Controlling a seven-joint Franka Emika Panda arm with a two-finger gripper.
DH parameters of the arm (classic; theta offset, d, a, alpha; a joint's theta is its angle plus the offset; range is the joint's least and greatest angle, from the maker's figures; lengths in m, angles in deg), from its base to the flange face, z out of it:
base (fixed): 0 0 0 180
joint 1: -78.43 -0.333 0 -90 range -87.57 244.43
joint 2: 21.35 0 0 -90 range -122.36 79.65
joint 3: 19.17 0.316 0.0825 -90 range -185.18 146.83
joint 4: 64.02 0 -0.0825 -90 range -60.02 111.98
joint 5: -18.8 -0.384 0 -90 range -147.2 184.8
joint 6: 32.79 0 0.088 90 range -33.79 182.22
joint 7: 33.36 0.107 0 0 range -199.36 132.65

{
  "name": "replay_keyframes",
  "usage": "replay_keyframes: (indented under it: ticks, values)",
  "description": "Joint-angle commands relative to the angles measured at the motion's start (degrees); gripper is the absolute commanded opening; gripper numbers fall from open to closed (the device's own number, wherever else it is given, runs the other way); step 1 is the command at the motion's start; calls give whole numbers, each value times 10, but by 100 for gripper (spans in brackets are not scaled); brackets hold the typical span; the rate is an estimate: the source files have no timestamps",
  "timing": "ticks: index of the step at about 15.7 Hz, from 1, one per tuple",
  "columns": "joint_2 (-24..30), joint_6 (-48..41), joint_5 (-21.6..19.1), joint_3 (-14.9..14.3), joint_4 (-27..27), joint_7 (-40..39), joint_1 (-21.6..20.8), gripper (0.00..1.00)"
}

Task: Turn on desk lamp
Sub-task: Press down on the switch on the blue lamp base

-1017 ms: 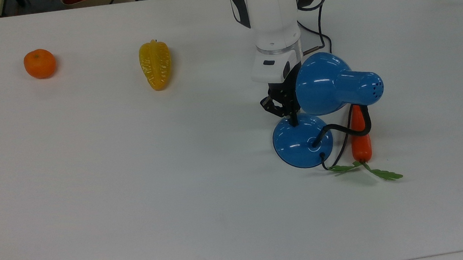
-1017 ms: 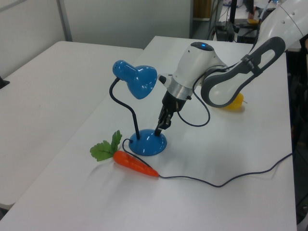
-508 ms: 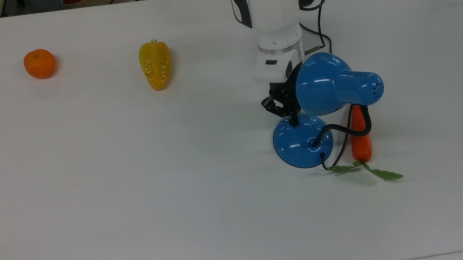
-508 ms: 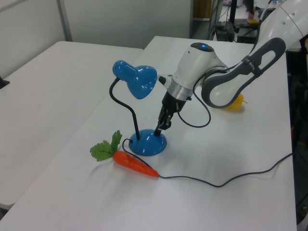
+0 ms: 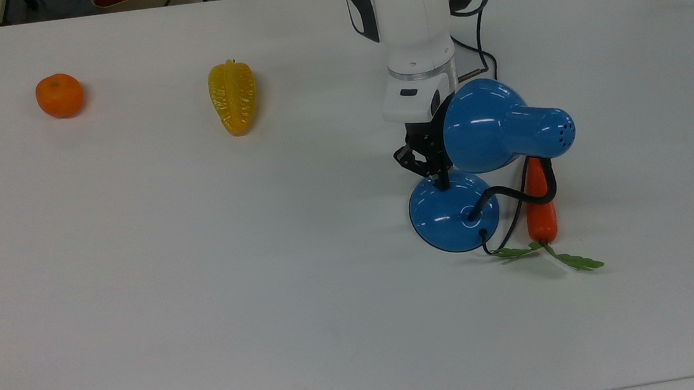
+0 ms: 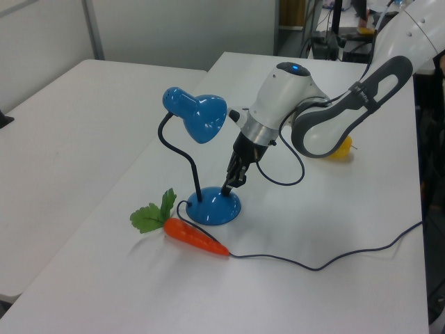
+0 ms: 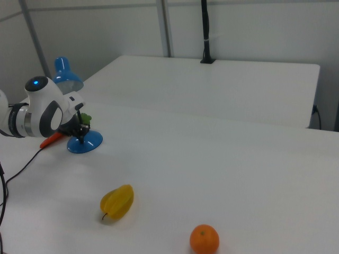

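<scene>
1. The desk lamp (image 5: 454, 210) stands on the table (image 5: 204, 298) at the top view's right of centre. Its shade (image 5: 487, 127) hangs over the base, and a carrot (image 5: 540, 208) lies just beside the base on the top view's right.
2. The gripper (image 6: 228, 188) has its tip down on the far edge of the base in the top view, where I judge the switch to be. Jaws look narrow, nearly together, holding nothing. The shade doesn't look lit, so the press isn't confirmed.
3. Risk: the base is domed and glossy. An off-centre push could slide the tip off the switch onto the dome.
4. Risk: the wrist sits just beside the shade in the top view. Any drift toward the top view's right nudges the shade and flexes the gooseneck (image 6: 182, 156).
5. Risk: too much side load shoves the light base into the carrot, or tugs the cord (image 6: 313, 264).
6. The orange (image 5: 60, 95) and the yellow fruit (image 5: 233, 97) are well apart at the top view's left, no issue.
</scene>
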Motion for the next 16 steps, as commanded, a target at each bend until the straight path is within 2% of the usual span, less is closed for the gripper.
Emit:
replay_keyframes:
  ticks: [1,16]
  values:
    - [-10,19,15,-1,-2,-10,-3,0]
    - [-24,19,29,-1,-3,-10,-4,0]
